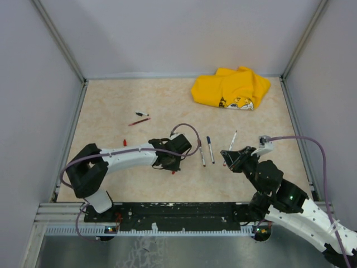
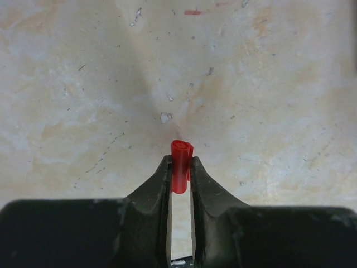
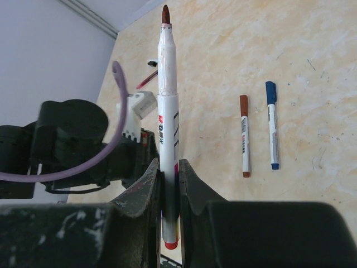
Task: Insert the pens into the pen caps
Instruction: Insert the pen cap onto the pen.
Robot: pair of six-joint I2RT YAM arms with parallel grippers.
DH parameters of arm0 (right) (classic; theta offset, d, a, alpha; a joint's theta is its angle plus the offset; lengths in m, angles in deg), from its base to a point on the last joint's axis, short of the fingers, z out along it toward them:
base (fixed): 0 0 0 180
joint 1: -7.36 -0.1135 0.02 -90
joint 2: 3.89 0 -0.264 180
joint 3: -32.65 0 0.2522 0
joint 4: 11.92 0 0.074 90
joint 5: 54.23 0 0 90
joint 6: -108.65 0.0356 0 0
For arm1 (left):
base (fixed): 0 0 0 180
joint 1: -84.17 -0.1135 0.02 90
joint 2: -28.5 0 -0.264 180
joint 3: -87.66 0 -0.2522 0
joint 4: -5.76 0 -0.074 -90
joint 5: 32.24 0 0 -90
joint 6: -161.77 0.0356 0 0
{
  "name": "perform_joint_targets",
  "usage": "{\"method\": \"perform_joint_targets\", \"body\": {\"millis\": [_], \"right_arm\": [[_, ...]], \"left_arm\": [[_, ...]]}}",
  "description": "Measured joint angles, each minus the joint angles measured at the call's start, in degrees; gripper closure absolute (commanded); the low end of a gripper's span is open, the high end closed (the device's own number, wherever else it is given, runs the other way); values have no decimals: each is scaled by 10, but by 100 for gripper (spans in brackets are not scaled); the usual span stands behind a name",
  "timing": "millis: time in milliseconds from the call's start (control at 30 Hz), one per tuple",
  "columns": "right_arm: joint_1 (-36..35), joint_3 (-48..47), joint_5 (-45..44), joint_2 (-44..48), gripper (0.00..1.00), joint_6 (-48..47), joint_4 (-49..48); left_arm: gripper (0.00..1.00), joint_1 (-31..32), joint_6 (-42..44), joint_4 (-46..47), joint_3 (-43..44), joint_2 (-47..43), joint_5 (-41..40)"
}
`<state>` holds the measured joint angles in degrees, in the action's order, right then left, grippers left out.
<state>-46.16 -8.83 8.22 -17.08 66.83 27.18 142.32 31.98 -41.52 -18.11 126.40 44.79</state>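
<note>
My left gripper [image 2: 180, 167] is shut on a short red pen cap [image 2: 181, 162], which lies about level between the fingertips just above the table. In the top view that cap [image 1: 173, 172] shows as a red dot under the left gripper [image 1: 170, 165]. My right gripper [image 3: 168, 173] is shut on a white-barrelled pen [image 3: 167, 111], its bare dark tip pointing up and its red end below the jaws. From above, this pen [image 1: 232, 139] sticks out of the right gripper [image 1: 228, 158]. A brown-capped pen [image 3: 244, 137] and a blue-capped pen [image 3: 271, 125] lie side by side between the arms.
A yellow cloth [image 1: 231, 88] lies crumpled at the back right. Two more pens, one black [image 1: 141, 114] and one red [image 1: 139, 121], lie at the back left, with a loose red cap [image 1: 125, 142] nearer. Grey walls enclose the table on three sides.
</note>
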Motion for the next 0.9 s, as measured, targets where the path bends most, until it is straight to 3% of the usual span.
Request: {"method": "perform_joint_targets", "body": {"millis": [233, 467, 900], "right_arm": [[0, 0, 9, -9, 100, -7, -1], [0, -2, 49, -85, 100, -38, -22], [-10, 9, 232, -238, 100, -35, -226]], "left_arm": [[82, 0, 31, 56, -28, -131, 6], [82, 0, 35, 113, -53, -242, 5], [80, 0, 11, 216, -127, -448, -26]]}}
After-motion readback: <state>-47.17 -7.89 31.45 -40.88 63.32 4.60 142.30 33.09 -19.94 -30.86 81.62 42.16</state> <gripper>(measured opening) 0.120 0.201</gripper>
